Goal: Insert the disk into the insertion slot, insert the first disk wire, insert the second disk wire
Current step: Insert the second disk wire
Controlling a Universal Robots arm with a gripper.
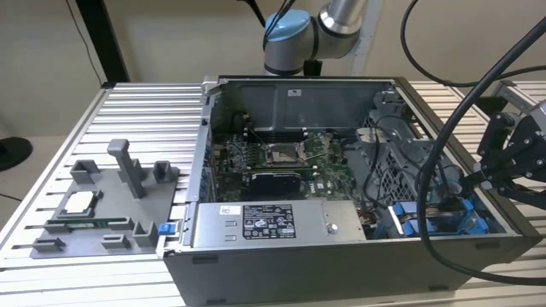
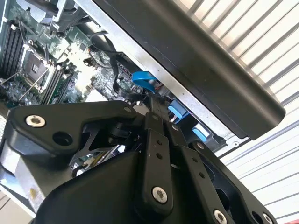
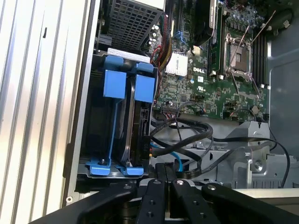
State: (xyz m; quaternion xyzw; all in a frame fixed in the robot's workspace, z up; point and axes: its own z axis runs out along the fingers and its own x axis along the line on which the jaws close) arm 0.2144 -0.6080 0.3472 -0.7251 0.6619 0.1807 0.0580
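One gripper (image 1: 488, 179) hangs at the right edge of the exterior view, above the right wall of the open computer case (image 1: 341, 275). The case's lower right corner holds the insertion slot (image 1: 410, 220) with its blue rails. The gripper is pressed together. Thick black hoses (image 1: 444, 135) loop across that side, so room for swinging the arm looks tight there. The ribbed table (image 1: 145, 109) at the left of the frame lies open around a grey fixture tray (image 1: 94, 217).

In the second wrist view the gripper's tip stands just beside a blue piece (image 2: 142, 78) over the motherboard (image 2: 84, 70); touching or apart, I cannot say. The case's dark rim (image 2: 196, 60) runs close alongside, an edge to keep off.

In the first wrist view the disk (image 3: 139, 135) stands on edge inside the slot, beside the blue carrier tabs (image 3: 114, 84). It looks fully seated, so I judge the first step done and the wire work in hand. A thin blue wire (image 3: 176, 157) and a tangle of black cables (image 3: 187, 126) lie between the gripper and the motherboard, just beside the disk. As I judge it, the next move calls for a narrow, straight approach to the disk's near end. The bay wall is on one side and the cables on the other, with little slack either way.
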